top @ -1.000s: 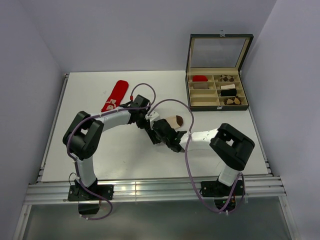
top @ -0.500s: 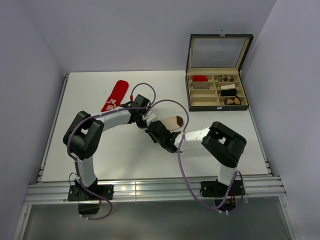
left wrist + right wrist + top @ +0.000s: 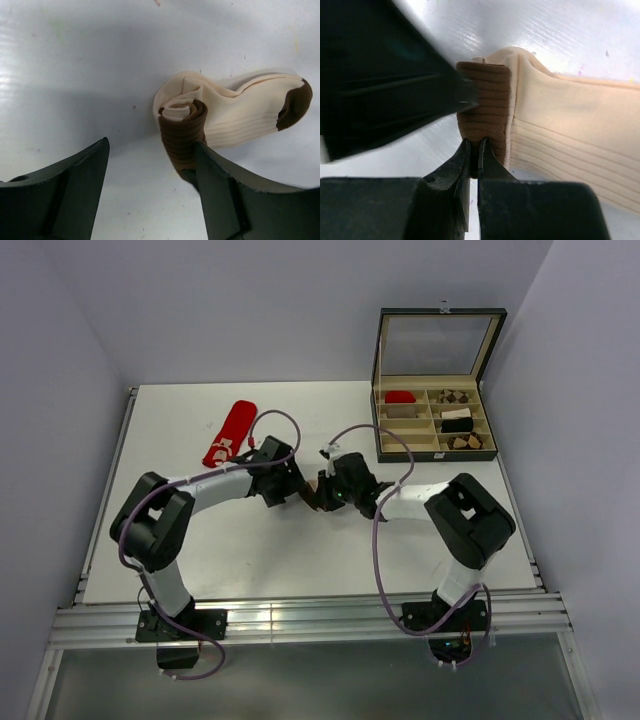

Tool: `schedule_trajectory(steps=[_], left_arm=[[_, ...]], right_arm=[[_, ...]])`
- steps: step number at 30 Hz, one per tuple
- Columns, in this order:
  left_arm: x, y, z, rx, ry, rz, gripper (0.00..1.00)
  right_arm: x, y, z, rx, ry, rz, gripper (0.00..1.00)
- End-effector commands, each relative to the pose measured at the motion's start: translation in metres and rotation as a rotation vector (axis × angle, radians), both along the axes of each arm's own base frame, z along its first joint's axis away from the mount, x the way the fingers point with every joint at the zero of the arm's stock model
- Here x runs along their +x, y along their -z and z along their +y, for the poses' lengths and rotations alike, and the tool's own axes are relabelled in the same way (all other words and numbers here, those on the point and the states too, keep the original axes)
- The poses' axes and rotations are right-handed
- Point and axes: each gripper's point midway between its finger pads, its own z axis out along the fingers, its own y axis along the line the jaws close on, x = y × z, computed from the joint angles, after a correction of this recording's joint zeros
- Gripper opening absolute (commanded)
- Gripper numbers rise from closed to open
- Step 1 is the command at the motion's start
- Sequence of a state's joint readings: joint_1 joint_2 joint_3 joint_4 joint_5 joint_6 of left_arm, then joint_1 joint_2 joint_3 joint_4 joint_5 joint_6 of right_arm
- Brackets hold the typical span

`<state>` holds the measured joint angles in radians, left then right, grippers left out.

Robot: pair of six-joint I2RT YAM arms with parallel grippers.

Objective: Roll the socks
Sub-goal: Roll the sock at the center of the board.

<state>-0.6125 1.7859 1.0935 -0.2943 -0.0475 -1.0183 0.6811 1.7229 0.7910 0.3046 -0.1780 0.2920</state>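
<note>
A flat white table (image 3: 200, 550) has a dark box with little compartments (image 3: 435, 454) sitting on it, with its lid (image 3: 438, 345) standing up. A long red fabric sock (image 3: 231, 430) lies flat, well to the left of the box. A cream fabric sock (image 3: 240, 117) lies left of the box too, but nearer the front. Its brown band end is rolled up and its brown toe lies flat.

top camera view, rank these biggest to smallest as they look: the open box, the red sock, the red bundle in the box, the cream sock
1. open box
2. red sock
3. red bundle
Unranked: the cream sock is mostly hidden in the top view, so its apparent size there cannot be judged.
</note>
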Motion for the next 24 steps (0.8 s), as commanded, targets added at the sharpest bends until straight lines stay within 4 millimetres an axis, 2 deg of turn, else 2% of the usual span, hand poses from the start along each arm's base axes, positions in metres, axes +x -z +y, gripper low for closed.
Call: schedule_trajectory(steps=[1, 6, 8, 10, 11, 17, 24], left_arm=[[0.006, -0.029, 0.0, -0.071, -0.066, -0.081, 0.74], [0.01, -0.05, 0.002, -0.145, -0.115, -0.158, 0.78], [0.011, -0.054, -0.001, -0.162, -0.103, -0.176, 0.79], [0.012, -0.056, -0.009, -0.187, -0.071, -0.176, 0.79], [0.011, -0.055, -0.013, -0.193, -0.055, -0.175, 0.79], [0.008, -0.045, -0.029, -0.213, -0.012, -0.16, 0.76], [0.009, -0.028, -0.039, -0.193, 0.023, -0.127, 0.74]], right_arm=[[-0.027, 0.01, -0.003, 0.132, -0.042, 0.225, 0.0], [-0.023, 0.016, -0.021, 0.293, 0.039, 0.378, 0.0], [-0.027, 0.025, -0.027, 0.342, 0.08, 0.464, 0.0], [-0.022, 0.023, -0.03, 0.415, 0.082, 0.499, 0.0], [-0.027, 0.032, -0.034, 0.435, 0.117, 0.562, 0.0], [-0.026, 0.05, -0.045, 0.528, 0.177, 0.689, 0.0], [-0.022, 0.06, -0.05, 0.512, 0.208, 0.721, 0.0]])
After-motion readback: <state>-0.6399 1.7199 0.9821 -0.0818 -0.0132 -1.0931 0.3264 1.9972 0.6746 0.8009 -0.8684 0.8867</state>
